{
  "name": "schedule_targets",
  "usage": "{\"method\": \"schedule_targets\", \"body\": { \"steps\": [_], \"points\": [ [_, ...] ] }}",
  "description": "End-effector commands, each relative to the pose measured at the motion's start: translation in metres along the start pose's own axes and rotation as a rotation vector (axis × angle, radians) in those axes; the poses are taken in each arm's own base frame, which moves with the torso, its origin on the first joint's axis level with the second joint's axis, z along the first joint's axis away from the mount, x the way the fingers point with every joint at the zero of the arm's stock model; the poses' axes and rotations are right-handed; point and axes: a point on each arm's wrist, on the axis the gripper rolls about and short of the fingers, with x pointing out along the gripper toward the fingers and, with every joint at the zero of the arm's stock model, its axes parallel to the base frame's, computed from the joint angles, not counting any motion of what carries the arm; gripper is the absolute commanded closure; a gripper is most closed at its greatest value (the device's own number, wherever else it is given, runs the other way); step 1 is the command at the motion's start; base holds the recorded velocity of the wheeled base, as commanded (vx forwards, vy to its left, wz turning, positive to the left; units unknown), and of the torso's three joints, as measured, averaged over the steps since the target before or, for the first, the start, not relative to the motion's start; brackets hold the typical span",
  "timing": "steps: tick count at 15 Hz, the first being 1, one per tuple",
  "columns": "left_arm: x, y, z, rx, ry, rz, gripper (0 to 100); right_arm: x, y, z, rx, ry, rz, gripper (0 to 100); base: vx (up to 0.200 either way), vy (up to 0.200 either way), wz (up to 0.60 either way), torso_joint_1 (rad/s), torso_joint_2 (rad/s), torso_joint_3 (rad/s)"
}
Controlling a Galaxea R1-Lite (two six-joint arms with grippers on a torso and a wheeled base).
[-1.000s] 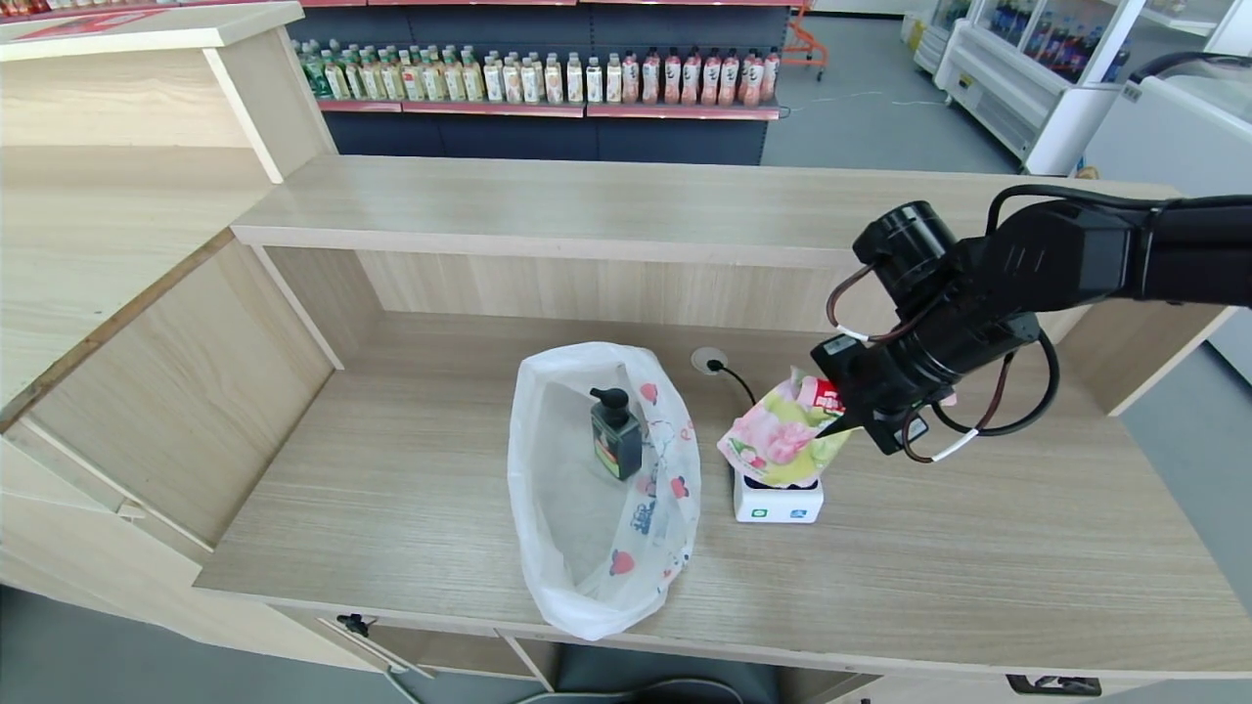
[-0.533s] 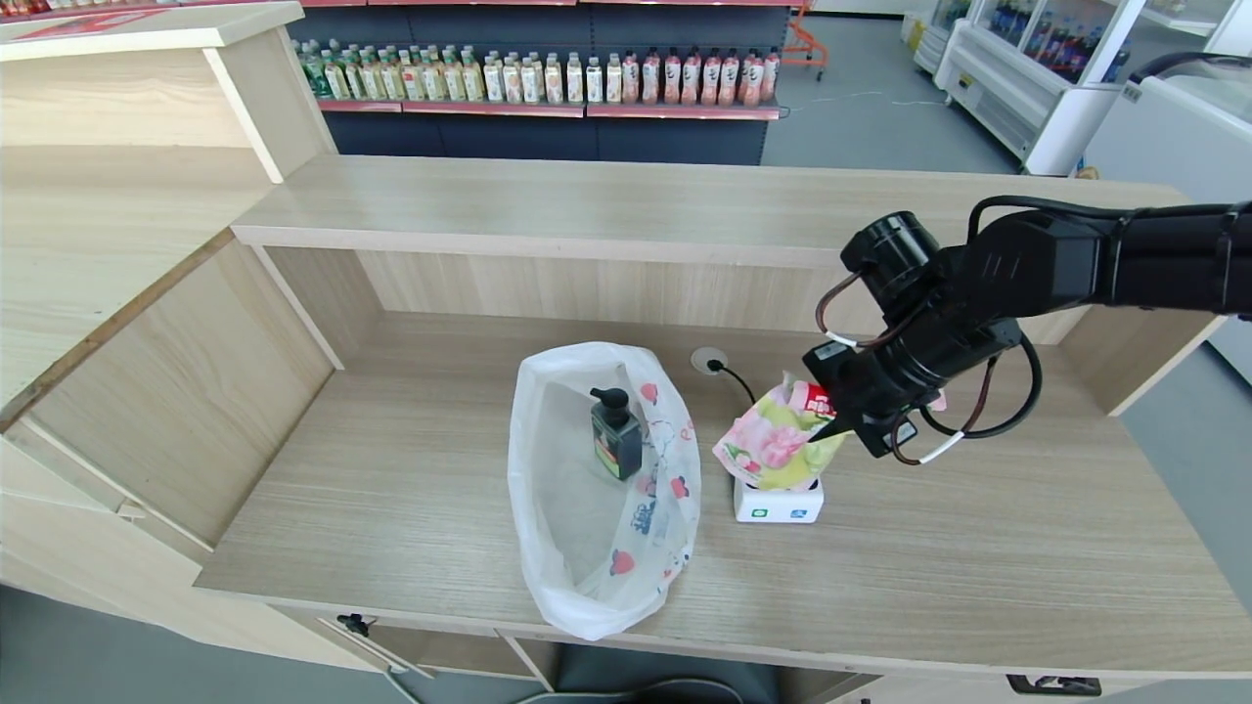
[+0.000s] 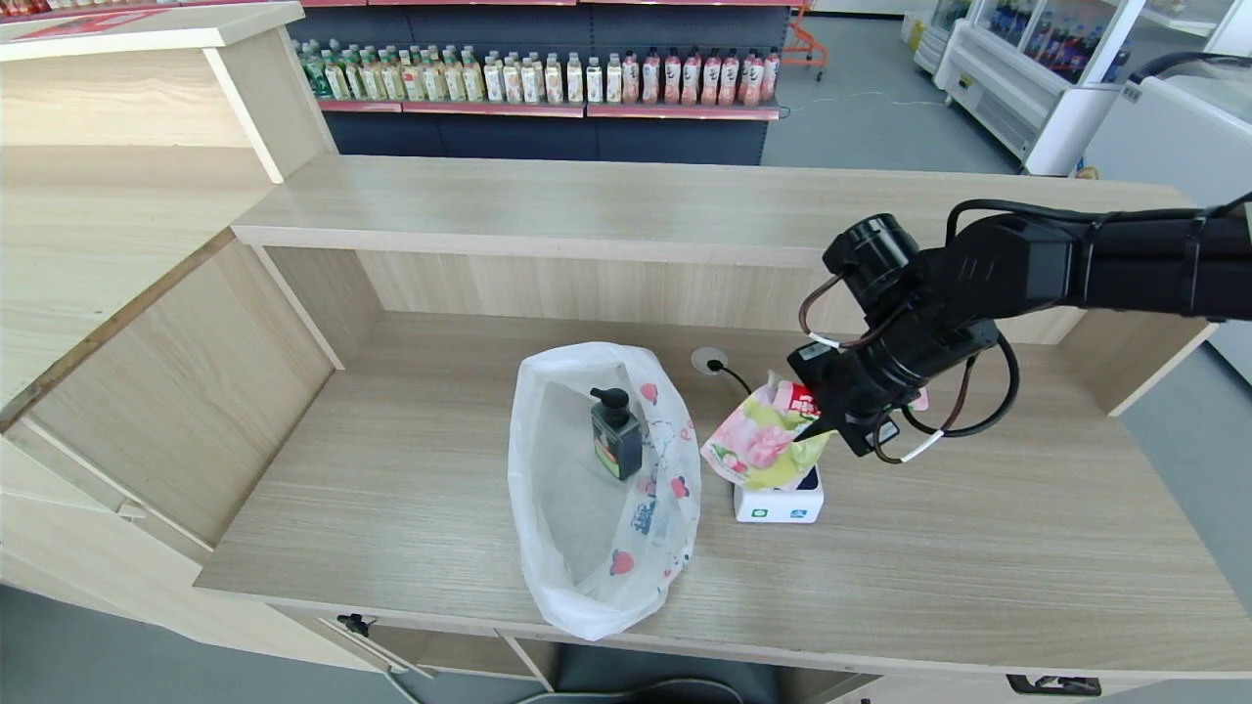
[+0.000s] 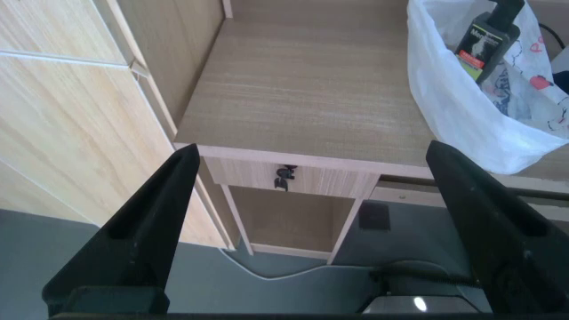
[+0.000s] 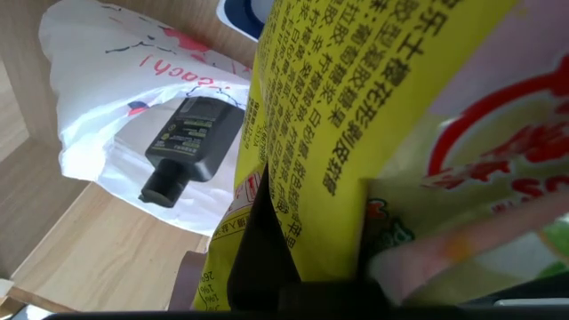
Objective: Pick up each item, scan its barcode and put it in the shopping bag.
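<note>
on the wooden counter [image 3: 978, 548] the right pincer [image 3: 820, 427] clamps a pouch [image 3: 755, 442], half hiding the white scanner [image 3: 778, 506]; left pincer [image 4: 313, 153] gapes.

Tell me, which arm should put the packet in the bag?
Right. The right gripper holds the yellow-and-pink plastic packet beside the white plastic shopping bag; the left gripper sits open, raised before the wooden counter.

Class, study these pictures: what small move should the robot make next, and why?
Probably carry the pink-and-green soft packet leftward over the white plastic shopping bag: the right tool holds it above the small white scanner box, and the bag's mouth lies open beside it.
</note>
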Motion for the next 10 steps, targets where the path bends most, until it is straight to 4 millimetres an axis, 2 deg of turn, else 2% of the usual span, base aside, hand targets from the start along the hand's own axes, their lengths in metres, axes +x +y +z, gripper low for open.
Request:
{"method": "schedule_targets", "body": {
  "steps": [1,3,5,6,7,8,9,10],
  "points": [
    [0.0,0.0,0.0,0.0,0.0,0.0,0,0.003,-0.001,0.0,0.001,0.002,-0.009,100,0.0,0.0,0.0,0.0,0.0,0.0],
    [0.0,0.0,0.0,0.0,0.0,0.0,0,0.004,-0.001,0.0,0.0,0.001,-0.01,100,0.0,0.0,0.0,0.0,0.0,0.0],
    [0.0,0.0,0.0,0.0,0.0,0.0,0,-0.004,0.004,-0.003,-0.007,-0.001,0.016,100,0.0,0.0,0.0,0.0,0.0,0.0],
    [0.0,0.0,0.0,0.001,0.0,0.0,0,-0.023,0.009,-0.006,-0.021,-0.008,0.067,100,0.0,0.0,0.0,0.0,0.0,0.0],
    [0.0,0.0,0.0,0.001,0.0,0.0,0,-0.052,0.012,-0.013,-0.056,-0.024,0.133,100,0.0,0.0,0.0,0.0,0.0,0.0],
    [0.0,0.0,0.0,0.001,0.0,0.0,0,-0.082,0.013,-0.023,-0.165,-0.039,0.199,100,0.0,0.0,0.0,0.0,0.0,0.0],
    [0.0,0.0,0.0,0.0,0.0,0.0,0,-0.103,0.01,-0.031,-0.288,-0.067,0.23,100,0.0,0.0,0.0,0.0,0.0,0.0],
    [0.0,0.0,0.0,0.0,0.0,0.0,0,-0.11,0.007,-0.034,-0.359,-0.096,0.229,100,0.0,0.0,0.0,0.0,0.0,0.0]
  ]
}}
